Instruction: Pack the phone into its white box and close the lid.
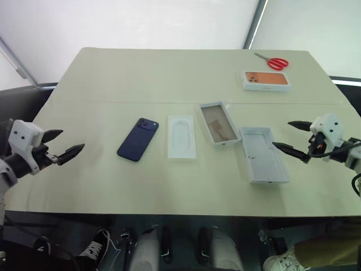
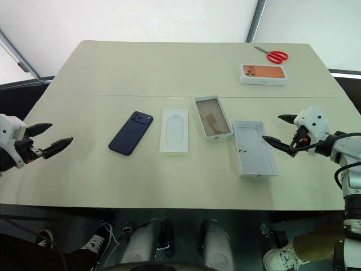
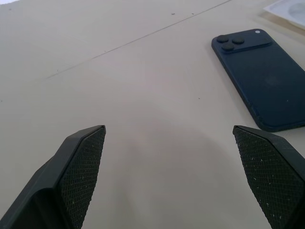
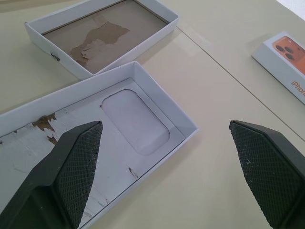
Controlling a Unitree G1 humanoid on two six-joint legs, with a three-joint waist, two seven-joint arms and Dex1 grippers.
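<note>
The dark navy phone (image 1: 138,139) lies back up on the beige table, left of centre, camera cluster at its far end. A thin white insert (image 1: 182,136) lies just right of it. Further right sits the white box (image 1: 219,122), with a bare, brownish floor. The lid (image 1: 263,154) lies inside up beside the box, nearer the front edge. My left gripper (image 1: 70,142) hovers open over the left side of the table, well short of the phone (image 3: 262,76). At the right, my right gripper (image 1: 282,134) is open just beside the lid (image 4: 138,114), holding nothing.
A white box with an orange phone picture (image 1: 266,80) sits at the far right of the table. Red-handled scissors (image 1: 272,61) lie behind it. A seam line crosses the tabletop (image 1: 113,186) behind the row of items.
</note>
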